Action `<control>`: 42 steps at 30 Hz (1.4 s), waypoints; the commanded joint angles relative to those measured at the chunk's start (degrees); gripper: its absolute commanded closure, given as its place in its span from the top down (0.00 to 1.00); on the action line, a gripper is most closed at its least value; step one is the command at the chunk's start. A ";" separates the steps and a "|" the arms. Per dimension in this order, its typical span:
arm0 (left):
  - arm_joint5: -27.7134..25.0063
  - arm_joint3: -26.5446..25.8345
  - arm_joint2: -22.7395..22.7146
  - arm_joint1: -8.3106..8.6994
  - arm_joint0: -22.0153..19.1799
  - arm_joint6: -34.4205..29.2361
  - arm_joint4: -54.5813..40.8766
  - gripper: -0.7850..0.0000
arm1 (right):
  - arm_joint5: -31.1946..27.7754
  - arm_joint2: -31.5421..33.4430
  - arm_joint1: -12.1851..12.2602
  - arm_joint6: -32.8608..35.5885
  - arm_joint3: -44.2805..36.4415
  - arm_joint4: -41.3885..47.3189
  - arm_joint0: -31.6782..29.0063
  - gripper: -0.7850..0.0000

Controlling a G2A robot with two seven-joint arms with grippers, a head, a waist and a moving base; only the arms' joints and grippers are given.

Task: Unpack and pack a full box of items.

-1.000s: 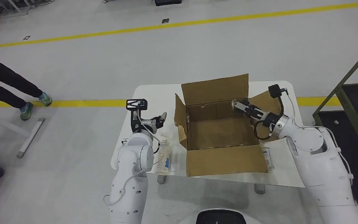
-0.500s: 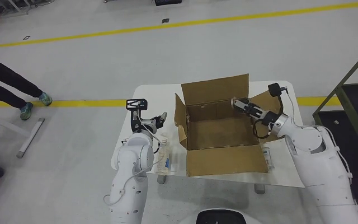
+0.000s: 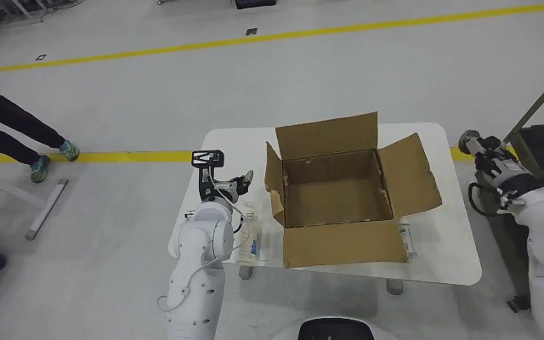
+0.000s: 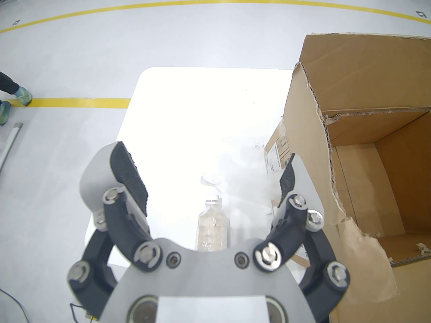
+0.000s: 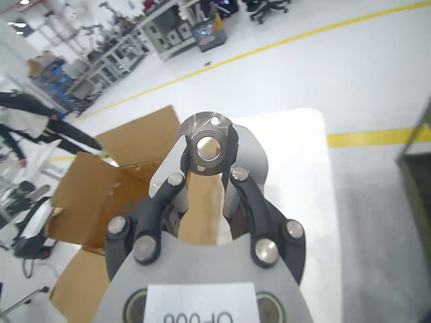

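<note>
An open cardboard box [image 3: 340, 200] stands in the middle of the white table [image 3: 234, 140], its flaps spread and its inside bare brown. My right gripper [image 3: 469, 142] hangs just past the table's right edge, to the right of the box. It is shut on a round metal flange [image 5: 215, 123] with a centre hole, with the box [image 5: 101, 186] below and beyond it. My left gripper [image 4: 203, 159] stands open over the table left of the box [image 4: 370, 169], nothing between its fingers. A clear plastic bottle [image 4: 212, 226] lies on the table beneath it, also seen by the box's left side [image 3: 252, 240].
A small packaged item [image 3: 408, 240] lies on the table by the box's front right corner. A dark rack [image 3: 520, 144] stands right of the table, close to the right arm. The box's right flap [image 3: 414, 174] slopes outward toward that arm.
My right gripper has come up out of the box and swung right, past the table's edge, carrying the metal flange. The left arm has not moved.
</note>
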 commanded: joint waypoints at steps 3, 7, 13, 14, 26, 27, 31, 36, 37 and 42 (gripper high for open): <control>0.00 0.00 0.00 0.00 0.00 0.00 0.00 1.00 | 4.18 0.73 0.20 1.48 0.58 -6.63 -4.09 0.00; 0.00 0.00 0.00 0.00 0.00 0.00 0.00 1.00 | 4.88 -1.81 0.38 3.45 3.29 -13.42 -6.75 0.00; 0.00 0.00 0.00 0.00 0.00 0.00 0.00 1.00 | 5.43 -6.89 0.43 5.12 8.86 -19.98 -7.28 0.00; 0.00 0.00 0.00 0.00 0.00 0.00 0.00 1.00 | 4.94 -7.82 0.41 5.47 9.97 -20.14 -7.05 0.00; 0.00 0.00 0.00 0.00 0.00 0.00 0.00 1.00 | 2.55 -12.75 0.71 7.30 18.06 -24.74 -3.92 0.00; 0.00 0.00 0.00 0.00 0.00 0.00 0.00 1.00 | 2.59 -12.96 0.71 7.33 18.29 -24.89 -3.84 0.00; 0.00 0.00 0.00 0.00 0.00 0.00 0.00 1.00 | 2.78 -13.50 0.73 7.54 18.95 -24.62 -3.69 0.15; 0.00 0.00 0.00 0.00 0.00 0.00 0.00 1.00 | 2.73 -14.18 0.76 7.77 19.92 -24.25 -3.43 0.31; 0.00 0.00 0.00 0.00 0.00 0.00 0.00 1.00 | 2.70 -14.28 0.78 7.74 20.11 -24.38 -3.37 0.33; 0.00 0.00 0.00 0.00 0.00 0.00 0.00 1.00 | 2.75 -14.26 0.88 7.60 20.63 -23.97 -3.05 0.42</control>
